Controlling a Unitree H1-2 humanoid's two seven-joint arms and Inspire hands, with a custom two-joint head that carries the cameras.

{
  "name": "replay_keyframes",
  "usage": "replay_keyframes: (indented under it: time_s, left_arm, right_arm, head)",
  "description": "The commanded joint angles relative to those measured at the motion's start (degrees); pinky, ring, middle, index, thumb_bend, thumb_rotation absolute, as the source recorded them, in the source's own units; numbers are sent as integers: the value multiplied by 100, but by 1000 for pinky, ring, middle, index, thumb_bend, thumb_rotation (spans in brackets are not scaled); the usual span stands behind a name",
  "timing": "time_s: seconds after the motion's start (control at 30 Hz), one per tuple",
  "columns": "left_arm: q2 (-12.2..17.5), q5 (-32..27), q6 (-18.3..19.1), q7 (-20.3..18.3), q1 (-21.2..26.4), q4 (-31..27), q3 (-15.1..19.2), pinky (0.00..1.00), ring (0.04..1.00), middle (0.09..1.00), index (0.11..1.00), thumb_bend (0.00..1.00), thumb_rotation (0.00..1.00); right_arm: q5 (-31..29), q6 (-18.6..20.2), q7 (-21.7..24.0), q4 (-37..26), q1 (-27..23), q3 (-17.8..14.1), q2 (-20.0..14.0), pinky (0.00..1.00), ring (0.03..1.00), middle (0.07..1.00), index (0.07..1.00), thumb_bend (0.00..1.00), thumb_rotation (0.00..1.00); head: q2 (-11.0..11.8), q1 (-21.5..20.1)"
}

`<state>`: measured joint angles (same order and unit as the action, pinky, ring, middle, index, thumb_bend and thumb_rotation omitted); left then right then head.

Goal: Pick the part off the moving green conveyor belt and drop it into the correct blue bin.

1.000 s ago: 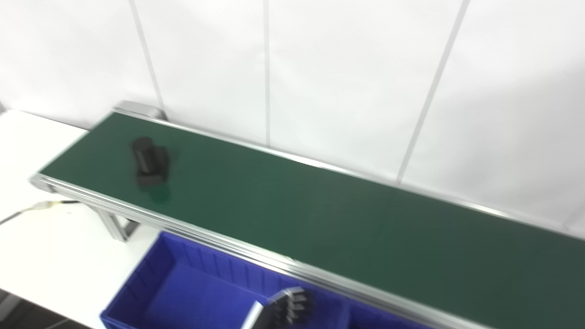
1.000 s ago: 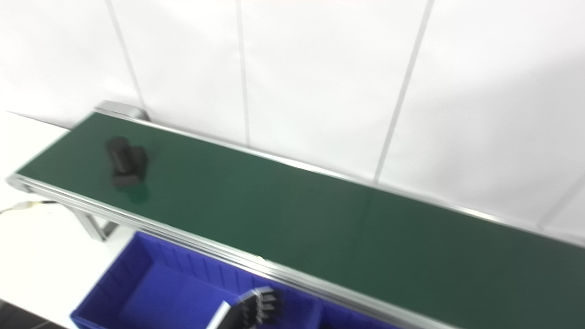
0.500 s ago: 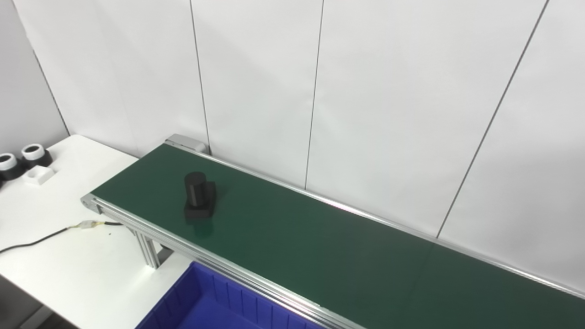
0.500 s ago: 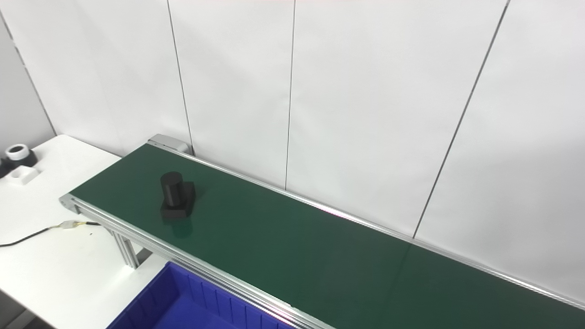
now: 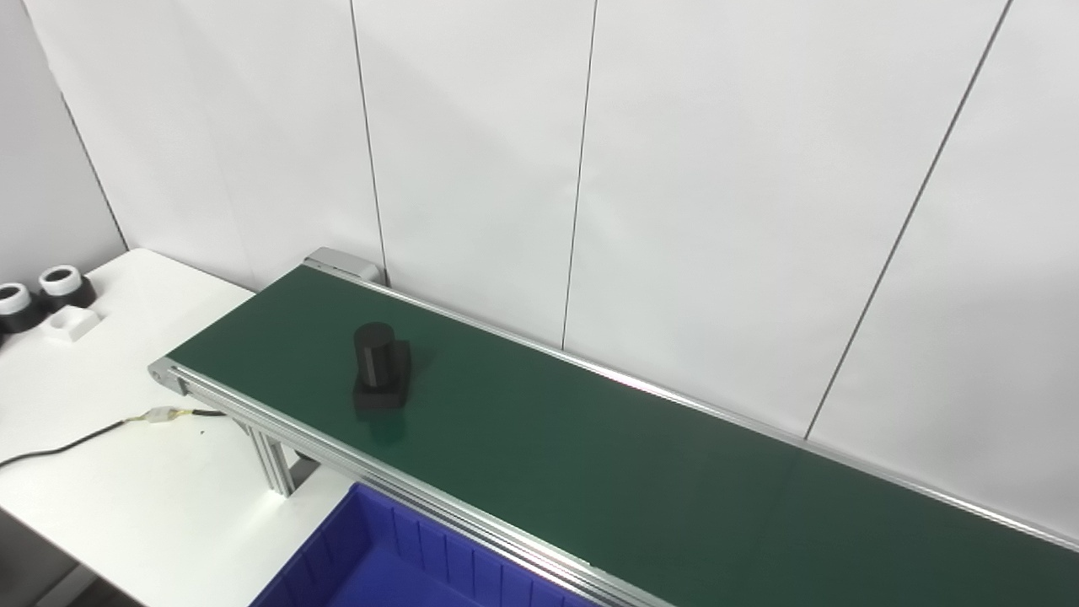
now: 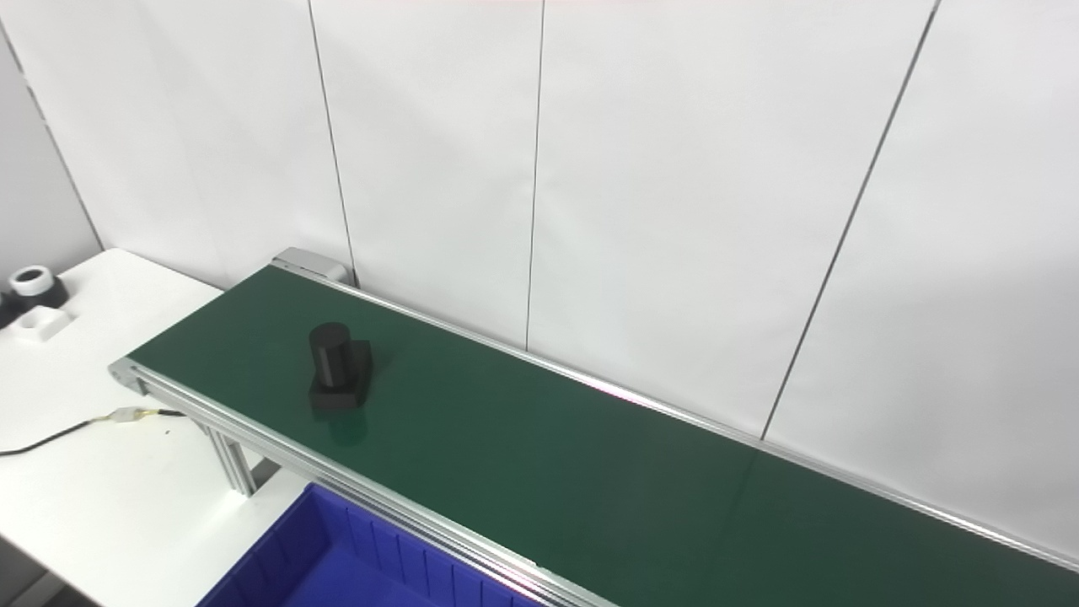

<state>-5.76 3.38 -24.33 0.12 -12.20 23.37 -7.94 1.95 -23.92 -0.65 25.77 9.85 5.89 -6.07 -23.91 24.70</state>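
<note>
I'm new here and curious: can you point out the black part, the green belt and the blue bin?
black part [image 5: 373, 350], left eye view, cylinder side.
green belt [image 5: 590, 438], left eye view, bare surface.
blue bin [image 6: 337, 552], right eye view, ribbed wall.

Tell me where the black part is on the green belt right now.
In both eye views the black part stands on the green belt near its left end, closer to the near rail, up-left of the blue bin.
</note>
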Motion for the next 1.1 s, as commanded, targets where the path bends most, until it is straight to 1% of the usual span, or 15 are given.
replay_keyframes:
  time_s: [0.0, 0.37, 0.63, 0.77, 0.9, 1.07]
  left_arm:
    - [-17, 21, -252, 12, 47, -81, -28, 581, 636, 678, 706, 823, 0]
    - [3, 36, -248, 22, -10, -145, -13, 593, 640, 683, 704, 827, 0]
    - [7, -18, -238, -27, -39, -165, -13, 587, 641, 683, 703, 835, 0]
    - [16, 20, -247, -1, -35, -158, -13, 585, 637, 686, 710, 837, 0]
    - [12, -36, -235, -31, -20, -156, 4, 588, 638, 686, 712, 836, 0]
    - [4, 5, -231, -17, -13, -165, -7, 593, 641, 689, 712, 825, 0]
  right_arm:
    - [26, -301, -46, -133, -39, -28, 24, 653, 726, 799, 842, 606, 0]
    - [16, -301, -16, -180, -9, 13, 39, 644, 734, 807, 846, 596, 0]
    - [-15, -301, -7, -170, 8, 3, 47, 643, 726, 796, 840, 604, 0]
    - [-9, -301, -2, -175, 4, 22, 50, 610, 705, 784, 827, 606, 0]
    - [81, -301, -83, -180, -23, 71, 27, 623, 702, 779, 824, 606, 0]
    - [-19, -301, 2, -167, -44, 50, 45, 605, 702, 780, 820, 605, 0]
  head:
    - [-3, 8]
    - [-57, -184]
    - [-48, -306]
    - [-27, -313]
    - [-32, -330]
    - [-35, -347]
